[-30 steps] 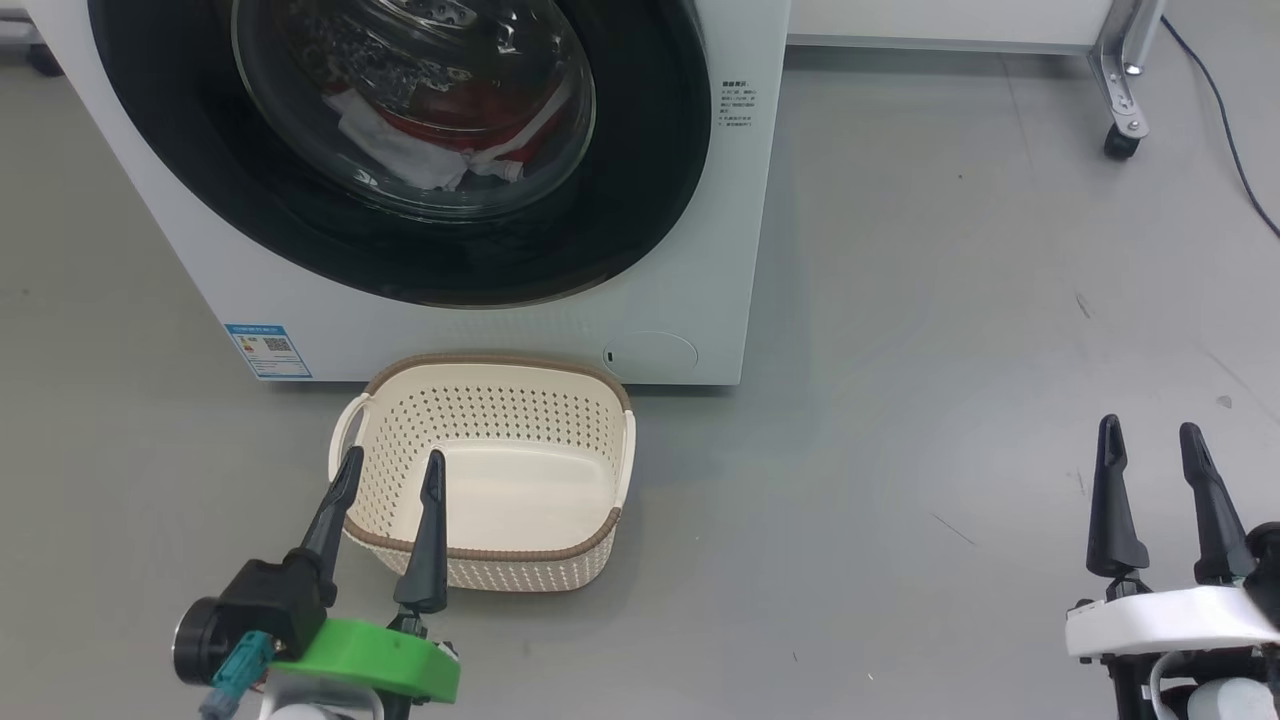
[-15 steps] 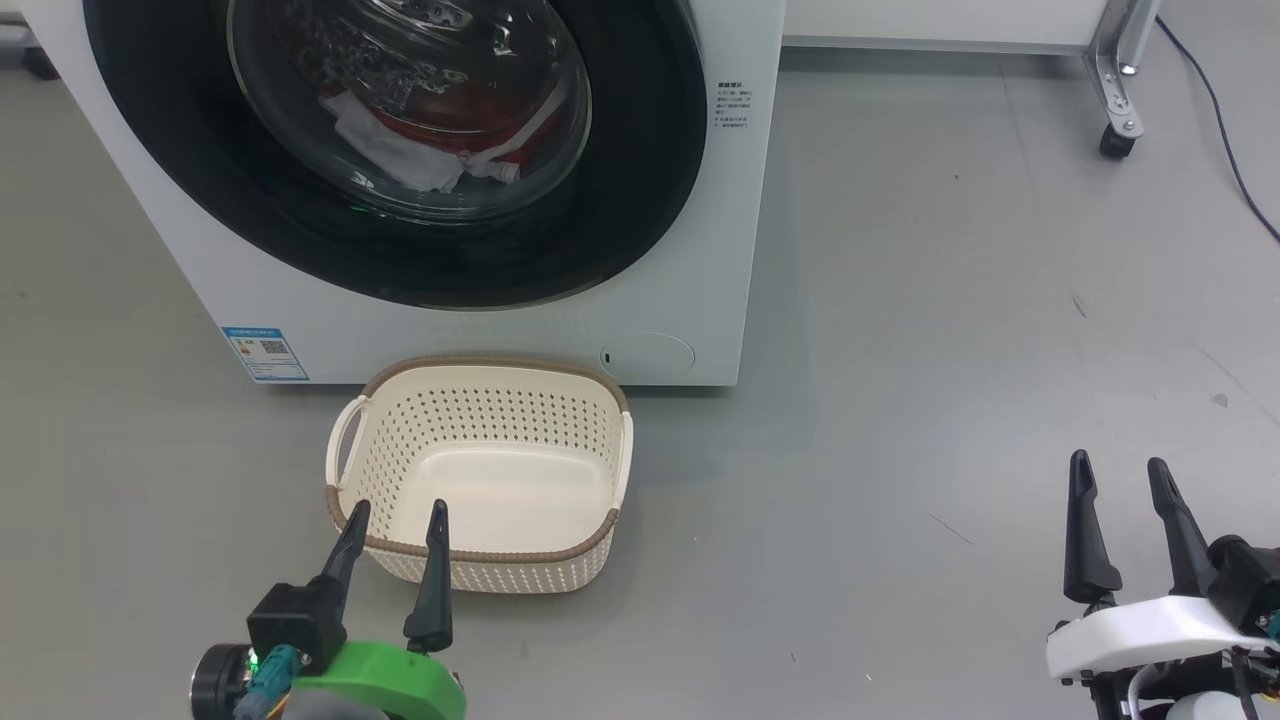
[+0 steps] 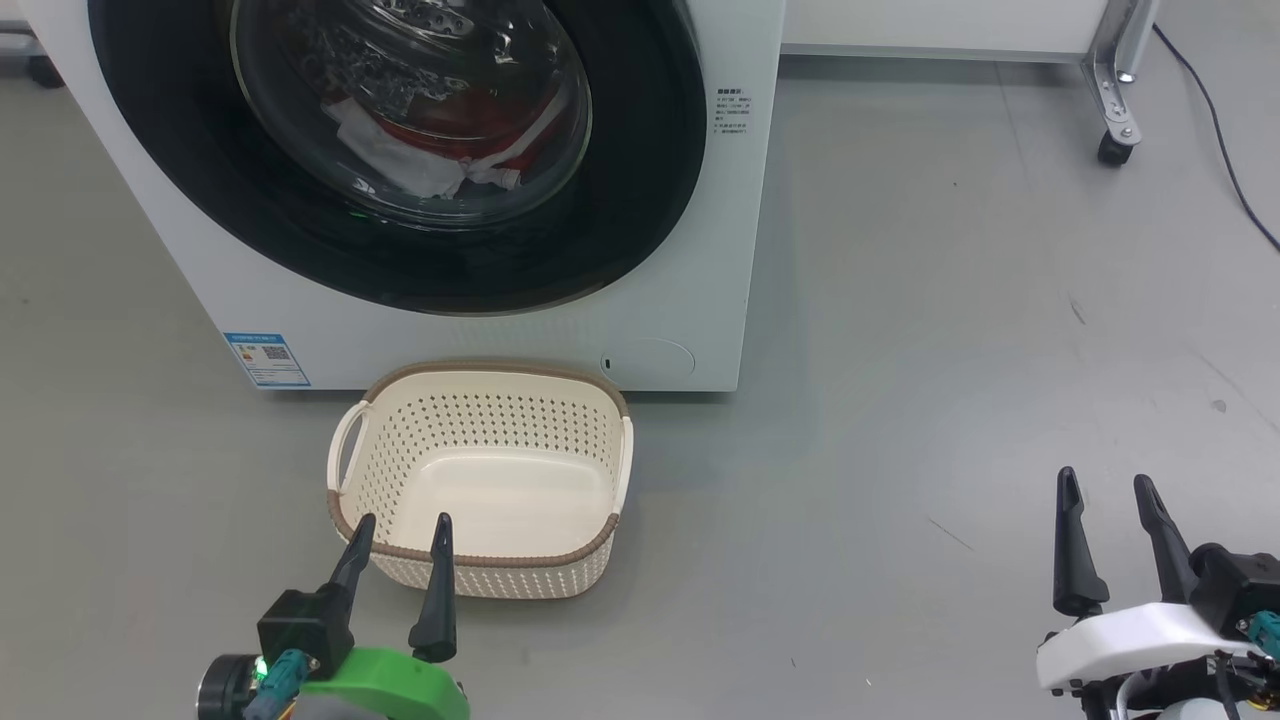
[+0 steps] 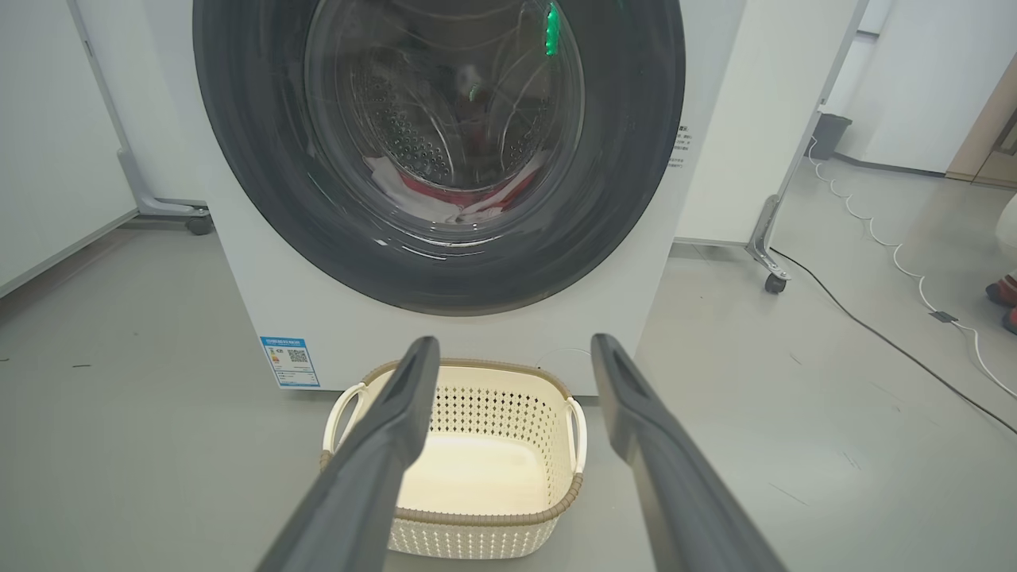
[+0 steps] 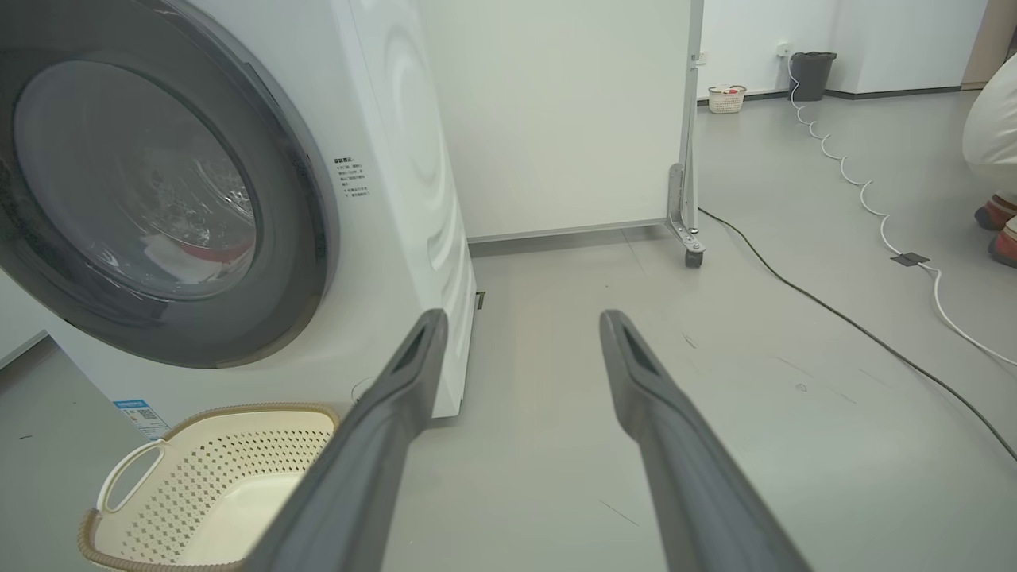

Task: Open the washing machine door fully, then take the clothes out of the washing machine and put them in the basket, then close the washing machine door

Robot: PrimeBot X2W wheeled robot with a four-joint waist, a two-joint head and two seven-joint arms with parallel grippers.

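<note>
Washing machine [image 3: 480, 340]: white, filling the upper left of the head view, standing on a grey floor [image 3: 900, 400]. We note a blue label [image 3: 267, 360] at its lower left corner.

Door [image 3: 640, 200]: glossy black rim around a glass bowl, shut flat against the machine's front.

Clothes [image 3: 400, 170]: red and white. We see them through the glass, lying low in the drum.

Basket [image 3: 480, 372]: cream with a brown rim, on the floor just in front of the machine, below the door, its bare bottom showing.

Left pincer [image 3: 405, 520]: lower left of the frame, fingers spread wide, holding nothing. Its tips fall across the basket's near rim; we cannot tell whether they touch it.

Right pincer [image 3: 1105, 478]: lower right of the frame, fingers wide apart with nothing between them, over bare floor well apart from the basket.

Upper right: a caster [image 3: 1112, 150] and a dark cable [image 3: 1220, 120].
</note>
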